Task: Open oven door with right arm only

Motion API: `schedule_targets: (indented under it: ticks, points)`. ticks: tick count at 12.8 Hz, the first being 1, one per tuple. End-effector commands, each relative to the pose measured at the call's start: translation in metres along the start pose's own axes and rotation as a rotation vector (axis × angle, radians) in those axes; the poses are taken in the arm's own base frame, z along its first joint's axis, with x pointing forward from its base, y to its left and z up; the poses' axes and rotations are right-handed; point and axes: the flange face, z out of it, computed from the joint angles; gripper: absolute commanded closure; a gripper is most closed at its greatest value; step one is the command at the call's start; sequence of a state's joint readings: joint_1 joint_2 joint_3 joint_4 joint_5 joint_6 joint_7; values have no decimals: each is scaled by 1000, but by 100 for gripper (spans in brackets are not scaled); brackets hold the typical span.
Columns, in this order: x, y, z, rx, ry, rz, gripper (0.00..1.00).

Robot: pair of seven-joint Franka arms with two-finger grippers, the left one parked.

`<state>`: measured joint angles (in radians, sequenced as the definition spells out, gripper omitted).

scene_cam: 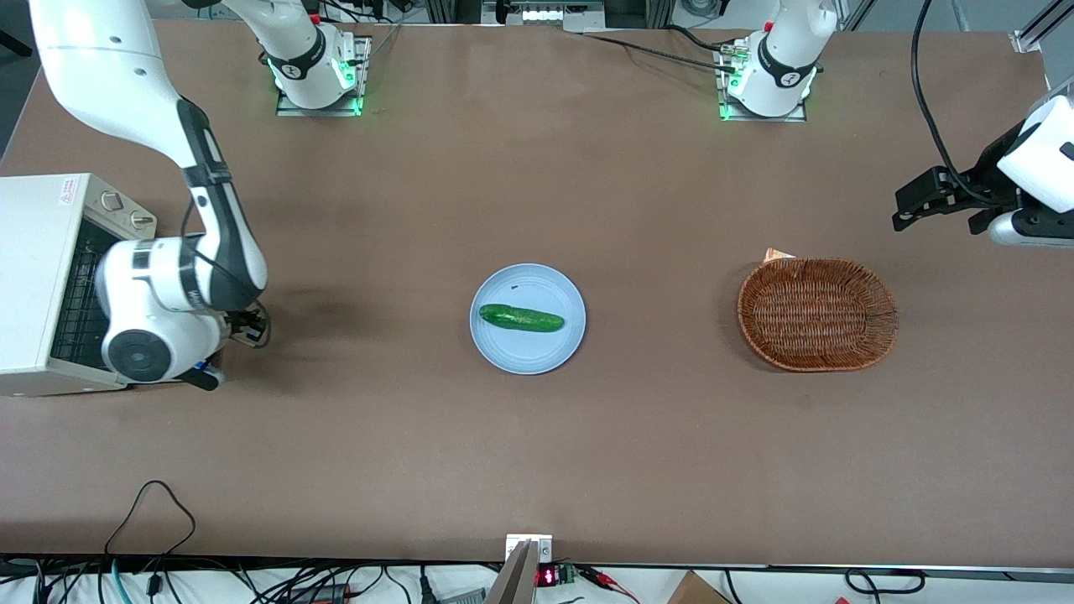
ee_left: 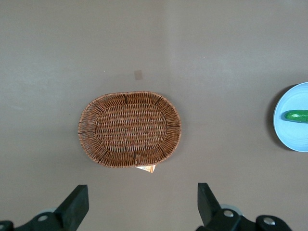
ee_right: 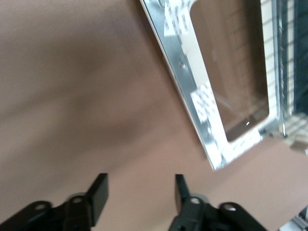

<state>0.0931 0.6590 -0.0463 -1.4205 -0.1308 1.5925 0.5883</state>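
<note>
The oven door (ee_right: 226,82) is swung down flat, just past my fingertips and a little to one side of them. I see its shiny silver frame and the glass in the middle, with the brown table (ee_right: 86,96) showing through. It hangs off the front of the small white oven (scene_cam: 42,277), which sits at my end of the table, and the wire rack (scene_cam: 80,294) inside shows, so I think the job is about done. My gripper (ee_right: 139,192) is low over the table, right in front of the door. Its two black fingers (ee_right: 98,192) are spread apart and hold nothing. My right arm (scene_cam: 168,310) bends down in front of the oven. I think the door is stiff and a bit heavy, and it turns on a hinge. The metal looks smooth and slippery. The glass could crack, so I would not push on it. The best place to hold it is the bar handle, but I cannot see that now. Farther off from my hand are a blue plate (scene_cam: 554,352) with a cucumber (scene_cam: 521,318) and a basket (scene_cam: 817,315).
</note>
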Motion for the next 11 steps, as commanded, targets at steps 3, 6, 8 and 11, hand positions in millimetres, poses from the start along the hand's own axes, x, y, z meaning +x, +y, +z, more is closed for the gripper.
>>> schedule_targets:
  ticks: [3, 6, 8, 11]
  points:
    - [-22, 64, -98, 189, -73, -77, 0]
    - [-52, 119, -157, 300, -20, -162, 0]
    - [-75, 152, -190, 337, 43, -274, 0]
    - [-106, 169, -217, 333, 115, -374, 0]
